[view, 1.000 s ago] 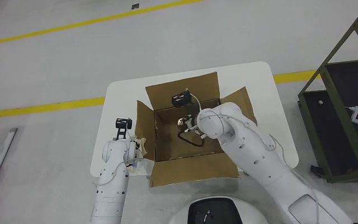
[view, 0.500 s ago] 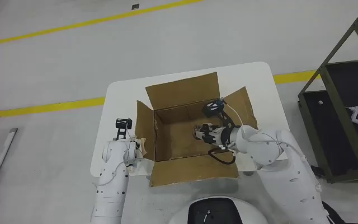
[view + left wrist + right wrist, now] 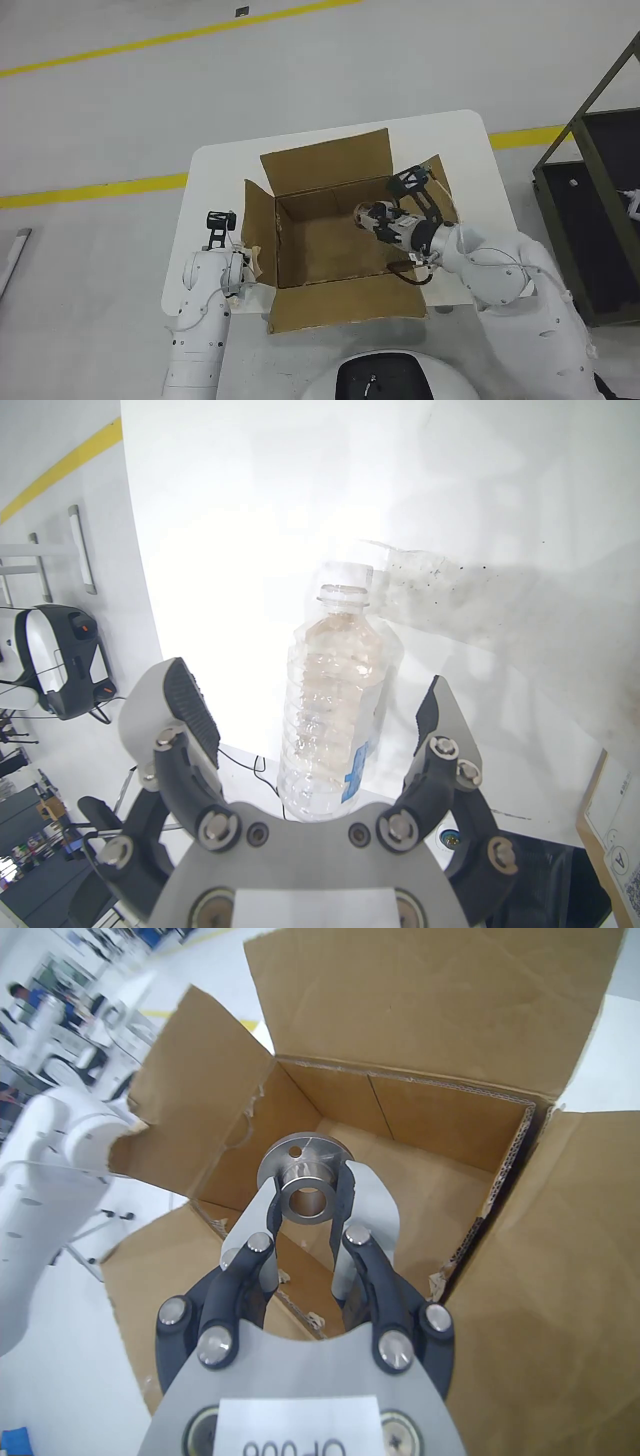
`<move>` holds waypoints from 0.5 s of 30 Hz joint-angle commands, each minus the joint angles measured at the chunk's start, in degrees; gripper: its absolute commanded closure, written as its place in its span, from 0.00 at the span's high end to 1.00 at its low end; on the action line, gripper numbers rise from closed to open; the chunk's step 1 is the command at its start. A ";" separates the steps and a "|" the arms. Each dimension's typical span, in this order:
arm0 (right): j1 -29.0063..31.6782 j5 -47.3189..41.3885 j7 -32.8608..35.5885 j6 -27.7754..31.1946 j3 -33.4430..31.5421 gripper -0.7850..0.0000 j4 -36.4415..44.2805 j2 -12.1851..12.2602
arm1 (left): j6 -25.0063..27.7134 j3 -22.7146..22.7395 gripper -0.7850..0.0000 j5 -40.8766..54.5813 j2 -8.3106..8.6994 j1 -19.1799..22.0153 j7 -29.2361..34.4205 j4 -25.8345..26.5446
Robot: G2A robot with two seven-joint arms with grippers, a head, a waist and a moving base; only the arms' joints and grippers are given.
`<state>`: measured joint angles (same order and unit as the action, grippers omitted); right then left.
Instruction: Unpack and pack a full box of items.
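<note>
An open cardboard box (image 3: 325, 160) stands in the middle of the white table (image 3: 455, 135). My right gripper (image 3: 372, 218) hangs over the box's right side, shut on a round metal flanged bushing (image 3: 305, 1178). Its fingers (image 3: 272, 1208) clamp the bushing's neck above the bare box floor (image 3: 400, 1168). Left of the box, my left gripper (image 3: 315, 710) is open on either side of a clear plastic bottle (image 3: 335, 700) on the table. The pads (image 3: 192, 705) stand apart from the bottle.
All the box flaps (image 3: 345, 300) are folded outward; the left one is torn. A dark metal cart (image 3: 590, 200) stands to the right of the table. Bare tabletop lies at the back right and back left corners.
My right arm has drawn back from deep in the box toward its right wall, lifting the metal bushing with it. The left arm has kept still.
</note>
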<state>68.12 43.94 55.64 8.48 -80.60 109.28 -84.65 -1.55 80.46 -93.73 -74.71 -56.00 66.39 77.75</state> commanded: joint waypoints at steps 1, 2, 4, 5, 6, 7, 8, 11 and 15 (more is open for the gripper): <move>1.56 -7.71 -1.73 2.58 -3.58 0.00 0.38 0.30 | 0.00 0.00 1.00 0.00 0.00 0.00 0.00 0.00; 2.43 -11.02 -2.30 4.09 -5.18 0.00 0.22 0.47 | 0.00 0.00 1.00 0.00 0.00 0.00 0.00 0.00; 3.97 -17.44 -3.10 6.85 -8.27 0.00 -0.03 0.83 | 0.00 0.00 1.00 0.00 0.00 0.00 0.00 0.00; 4.74 -20.28 -3.40 8.05 -9.57 0.00 -0.23 1.01 | 0.00 0.00 1.00 0.00 0.00 0.00 0.00 0.00; 5.50 -23.96 -3.80 9.69 -10.70 0.00 -0.52 1.14 | 0.00 0.00 1.00 0.00 0.00 0.00 0.00 0.00; 6.19 -26.45 -4.04 11.12 -11.91 0.00 -0.97 1.33 | 0.00 0.00 1.00 0.00 0.00 0.00 0.00 0.00; 6.79 -28.02 -4.08 12.16 -12.89 0.00 -1.23 1.52 | 0.00 0.00 1.00 0.00 0.00 0.00 0.00 0.00; 8.26 -34.79 -4.19 14.88 -14.40 0.00 -2.68 1.92 | 0.00 0.00 1.00 0.00 0.00 0.00 0.00 0.00; 8.59 -37.80 -3.85 16.78 -14.71 0.00 -3.66 2.28 | 0.00 0.00 1.00 0.00 0.00 0.00 0.00 0.00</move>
<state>76.73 6.09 51.80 25.25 -95.32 105.63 -82.38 -1.55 80.46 -93.73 -74.71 -56.00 66.39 77.75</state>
